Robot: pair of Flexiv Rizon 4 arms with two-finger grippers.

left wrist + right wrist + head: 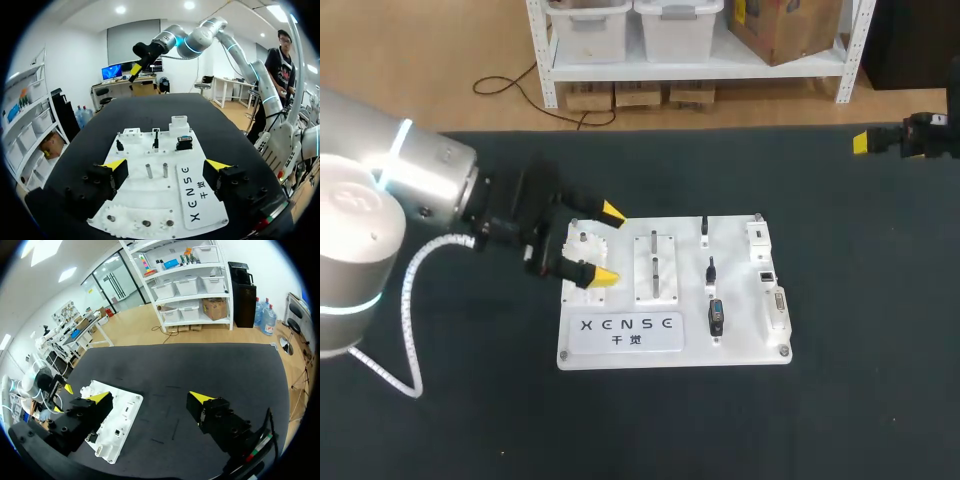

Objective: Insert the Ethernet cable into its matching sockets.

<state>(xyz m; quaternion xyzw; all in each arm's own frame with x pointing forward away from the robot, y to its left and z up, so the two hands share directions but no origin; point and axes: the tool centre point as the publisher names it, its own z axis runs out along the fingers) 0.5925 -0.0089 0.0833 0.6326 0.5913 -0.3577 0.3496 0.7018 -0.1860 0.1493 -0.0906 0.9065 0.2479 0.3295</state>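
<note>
The left gripper (pixel 610 245) is hovering over the left end of the board (pixel 620 352), above its gears (pixel 117 225), with its jaws standing spread and holding nothing. Beyond the two pegs (pixel 657 265), three dark plugs (pixel 716 316) are lying in a row on the board; I cannot tell which is the Ethernet one. Sockets (pixel 776 306) are lining the board's right edge. Well apart, the right gripper (pixel 151 397) is hanging over the table (pixel 200 365) with its jaws spread.
</note>
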